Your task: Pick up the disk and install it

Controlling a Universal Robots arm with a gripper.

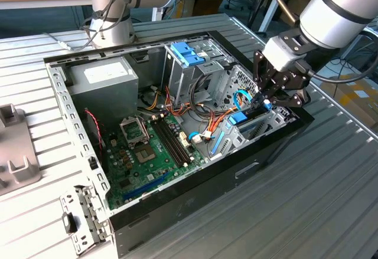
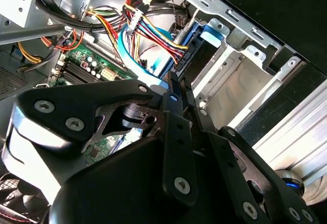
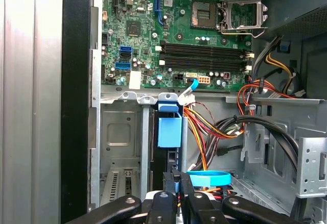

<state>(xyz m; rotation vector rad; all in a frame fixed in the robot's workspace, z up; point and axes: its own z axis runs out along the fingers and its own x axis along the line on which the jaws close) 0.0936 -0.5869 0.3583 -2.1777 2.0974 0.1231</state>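
Arm (image 1: 339, 5): you are looking at a thick silver-grey cylindrical link carrying a dark band.
Wrist block (image 1: 282, 49): a pale grey housing is sitting between the link and the tool.
Gripper (image 1: 270, 97): you are seeing matte black linkage bars tapering into two slim fingers.
Fasteners (image 2: 75, 124): round silver screw heads are showing at the linkage pivots.
Cable (image 1: 354, 76): a black cable is running alongside the wrist.

Bright, even overhead light fills the open case (image 1: 195, 123), glare whitening the arm (image 1: 339, 5) while the near gripper (image 2: 176, 106) blurs.
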